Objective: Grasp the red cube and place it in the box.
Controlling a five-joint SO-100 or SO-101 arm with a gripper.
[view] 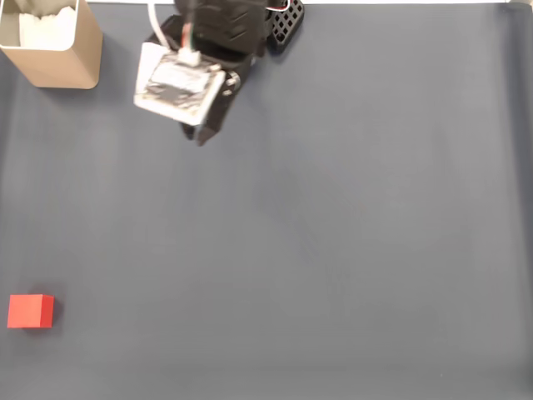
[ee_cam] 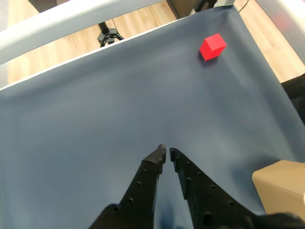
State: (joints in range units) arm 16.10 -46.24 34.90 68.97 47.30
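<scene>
The red cube [view: 31,311] lies alone near the lower left corner of the blue-grey mat in the fixed view; the wrist view shows the red cube [ee_cam: 212,46] far ahead at upper right. The tan box [view: 52,40] with white padding stands at the upper left corner of the fixed view, and a corner of the box [ee_cam: 282,188] shows at the wrist view's lower right. My gripper [ee_cam: 167,151] hovers over bare mat, its black fingers nearly touching with nothing between them. In the fixed view the gripper [view: 201,137] sits at top centre, right of the box and far from the cube.
The blue-grey mat [view: 333,233] covers the table. A black perforated part [view: 285,25] lies at the arm's base. In the wrist view a white rail [ee_cam: 71,24], wooden floor and a tripod foot [ee_cam: 108,34] lie beyond the mat's far edge.
</scene>
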